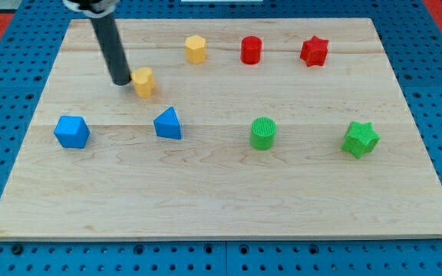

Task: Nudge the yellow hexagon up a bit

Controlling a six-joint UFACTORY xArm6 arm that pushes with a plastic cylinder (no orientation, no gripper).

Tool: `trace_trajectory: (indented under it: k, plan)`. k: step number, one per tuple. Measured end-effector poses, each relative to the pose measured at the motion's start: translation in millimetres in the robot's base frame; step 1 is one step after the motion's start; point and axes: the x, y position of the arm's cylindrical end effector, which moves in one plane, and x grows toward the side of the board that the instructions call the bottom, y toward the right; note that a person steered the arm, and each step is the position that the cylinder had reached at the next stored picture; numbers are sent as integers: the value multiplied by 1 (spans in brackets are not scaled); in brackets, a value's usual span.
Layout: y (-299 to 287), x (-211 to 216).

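Pale wooden board point(221, 192) on blue pegboard. Dark rod, nothing held; my tip point(120, 81) touching second yellow block point(143, 81) at 9 o'clock. Yellow plastic hexagon point(196, 49), at 2 o'clock of tip, judged not yet nudged.

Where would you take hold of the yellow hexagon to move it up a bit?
I cannot take hold of it, since I have no pincer, only a rod that pushes. I would press the middle of the yellow hexagon's lower side, coming from the view's bottom, so it slides straight up. My tip is lower left of it, just left of the other yellow block.
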Motion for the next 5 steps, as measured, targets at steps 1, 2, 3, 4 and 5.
trace_trajectory:
  k: [1,2,3,4,5]
  plan:
    - [58,0]
    - [69,-3]
    - [60,-19]
    - [81,-33]
    - [122,-66]
